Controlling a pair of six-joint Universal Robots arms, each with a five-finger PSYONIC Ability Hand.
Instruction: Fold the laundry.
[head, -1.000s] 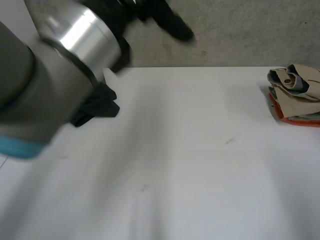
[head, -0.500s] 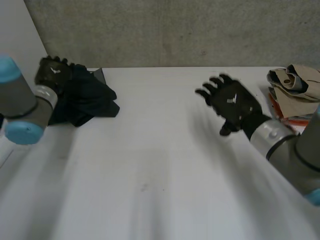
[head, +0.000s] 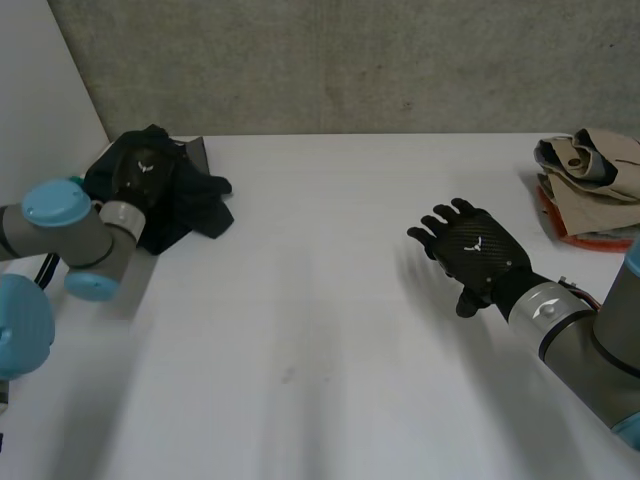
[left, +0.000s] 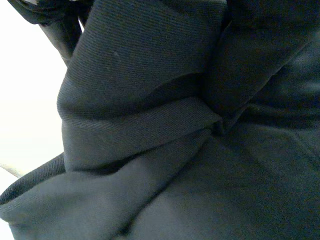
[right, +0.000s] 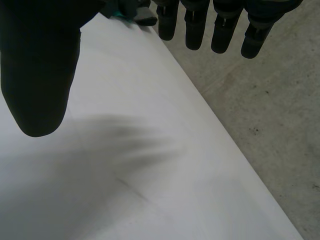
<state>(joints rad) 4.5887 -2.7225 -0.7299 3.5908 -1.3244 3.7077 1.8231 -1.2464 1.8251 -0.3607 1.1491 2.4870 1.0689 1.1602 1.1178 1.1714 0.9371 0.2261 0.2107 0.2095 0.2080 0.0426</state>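
Black crumpled cloth garment (head: 200, 195) lies heaped at the far left corner of the white table (head: 330, 340). Your left hand (head: 143, 168) rests on top of the heap; whether it has a hold cannot be told. Your right hand (head: 478, 255) hovers over bare table, well apart from the garment, fingers (right: 192, 25) straight and spread, holding nothing. Judged step: fetching the garment. Next, draw it to the middle and spread it flat.
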